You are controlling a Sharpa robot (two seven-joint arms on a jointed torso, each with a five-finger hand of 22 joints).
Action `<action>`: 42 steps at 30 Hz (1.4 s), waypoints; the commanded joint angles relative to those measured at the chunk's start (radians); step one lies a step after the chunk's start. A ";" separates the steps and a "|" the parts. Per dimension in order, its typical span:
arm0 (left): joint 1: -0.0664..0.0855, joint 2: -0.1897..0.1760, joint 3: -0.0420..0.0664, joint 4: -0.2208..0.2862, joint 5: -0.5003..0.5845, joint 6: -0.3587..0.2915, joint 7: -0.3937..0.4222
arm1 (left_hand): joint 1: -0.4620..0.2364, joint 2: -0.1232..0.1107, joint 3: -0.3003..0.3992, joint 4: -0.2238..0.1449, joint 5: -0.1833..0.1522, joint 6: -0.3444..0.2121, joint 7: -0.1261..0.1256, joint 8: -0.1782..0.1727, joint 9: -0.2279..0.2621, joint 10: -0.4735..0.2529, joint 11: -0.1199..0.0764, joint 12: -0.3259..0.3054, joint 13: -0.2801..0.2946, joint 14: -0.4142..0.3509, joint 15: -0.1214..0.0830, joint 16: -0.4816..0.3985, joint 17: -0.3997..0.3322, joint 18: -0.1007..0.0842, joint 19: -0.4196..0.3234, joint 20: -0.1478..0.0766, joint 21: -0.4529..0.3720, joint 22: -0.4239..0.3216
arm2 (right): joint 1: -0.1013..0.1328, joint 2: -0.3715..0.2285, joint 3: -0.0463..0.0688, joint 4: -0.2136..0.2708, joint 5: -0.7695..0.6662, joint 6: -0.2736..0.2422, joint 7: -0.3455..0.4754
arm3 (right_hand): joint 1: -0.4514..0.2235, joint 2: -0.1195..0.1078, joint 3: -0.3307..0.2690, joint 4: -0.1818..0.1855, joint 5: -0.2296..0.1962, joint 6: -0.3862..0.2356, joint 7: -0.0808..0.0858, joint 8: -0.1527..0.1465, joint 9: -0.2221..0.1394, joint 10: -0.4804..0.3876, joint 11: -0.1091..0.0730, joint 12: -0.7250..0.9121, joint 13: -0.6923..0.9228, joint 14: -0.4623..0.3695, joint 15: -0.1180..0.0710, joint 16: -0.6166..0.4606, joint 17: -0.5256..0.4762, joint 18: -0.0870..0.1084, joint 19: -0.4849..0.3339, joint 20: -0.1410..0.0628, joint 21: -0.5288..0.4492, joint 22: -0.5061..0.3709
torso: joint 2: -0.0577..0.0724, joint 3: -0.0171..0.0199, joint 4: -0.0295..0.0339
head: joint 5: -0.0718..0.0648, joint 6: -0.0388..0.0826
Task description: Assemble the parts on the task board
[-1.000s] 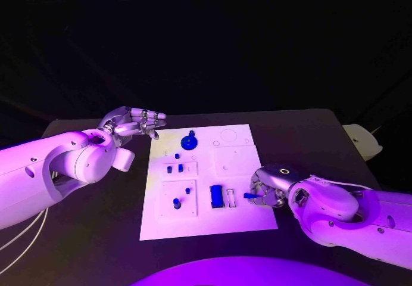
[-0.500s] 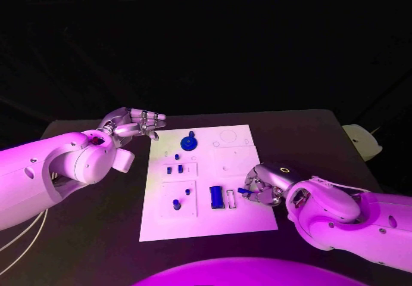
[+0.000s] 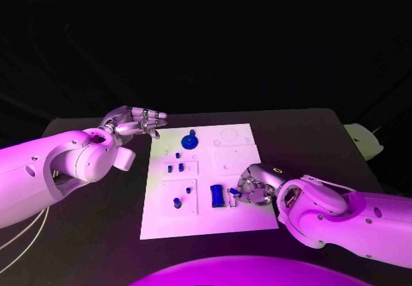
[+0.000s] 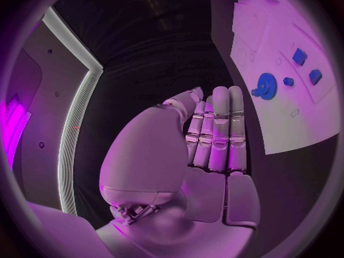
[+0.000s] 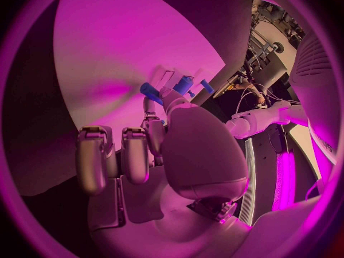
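2 hands: both in head view, 1 busy, 1 idle
right hand: over near-right part of task board; fingertips pinch a small blue part, other fingers curled loosely beside it
small blue part: held just above the board, right beside the narrow white slot; wrist view shows it poking out past the fingertips; looks angled down toward the slot, likely so it can be seated there
blue block: on the board just left of that slot, apart from the held part
left hand: off the board's far-left corner, above the table; holds nothing; wrist view shows fingers straight and pressed side by side
why parked: probably kept clear so the right hand has free reach
blue gear: on far part of board, near the left hand, not touched; also in left wrist view
other blue pieces: 3 small ones mid-left, 2 more in near-left panel, all standing or lying alone
step: insertion of held part, judged not yet seated
contact with board: cannot tell
risk: part tilts or misses the narrow slot; blue block is close, could get nudged
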 commanded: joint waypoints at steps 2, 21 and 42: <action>0.000 0.000 0.000 0.004 -0.002 0.018 0.003 | -0.003 0.002 -0.003 0.002 0.001 -0.011 0.001 0.004 0.000 -0.007 0.001 0.004 0.002 -0.006 0.003 0.001 -0.002 0.014 -0.001 0.008 -0.004 -0.001 | -0.001 0.013 0.000 -0.007 0.050 0.047 -0.010 | -0.037 -0.005 0.005 0.016 0.016 0.019 -0.009 0.005 0.012 0.010 0.000 0.009 -0.063 0.076 0.002 0.008 0.129 -0.001 0.064 -0.001 0.003 0.237 | 0.000 0.0000 -0.0006 | 0.001 -0.002; 0.001 -0.001 0.000 0.006 -0.002 0.023 -0.003 | -0.003 0.002 -0.003 0.002 0.001 -0.011 0.001 0.004 0.000 -0.007 0.001 0.004 0.002 -0.006 0.003 0.001 -0.002 0.014 -0.001 0.008 -0.004 -0.001 | -0.001 0.028 0.000 -0.019 0.050 0.085 -0.016 | -0.141 -0.007 -0.029 0.075 0.085 0.045 -0.016 0.019 0.026 0.032 -0.005 0.052 -0.033 0.079 -0.003 0.017 0.142 -0.005 0.071 -0.005 0.019 0.241 | -0.001 0.0008 -0.0009 | 0.002 -0.008; 0.001 -0.001 0.000 0.006 -0.002 0.022 -0.004 | -0.003 0.001 -0.004 0.002 0.001 -0.014 0.002 0.003 -0.001 -0.011 0.002 0.005 0.001 -0.006 0.003 0.001 -0.002 0.014 -0.001 0.008 -0.005 -0.002 | -0.001 0.040 0.000 -0.027 0.023 0.087 -0.019 | -0.287 0.002 -0.148 0.082 0.019 0.045 -0.014 0.019 0.035 0.031 -0.003 0.049 -0.031 0.078 -0.001 0.014 0.139 -0.004 0.068 -0.004 0.014 0.240 | -0.001 0.0005 -0.0011 | -0.002 -0.008</action>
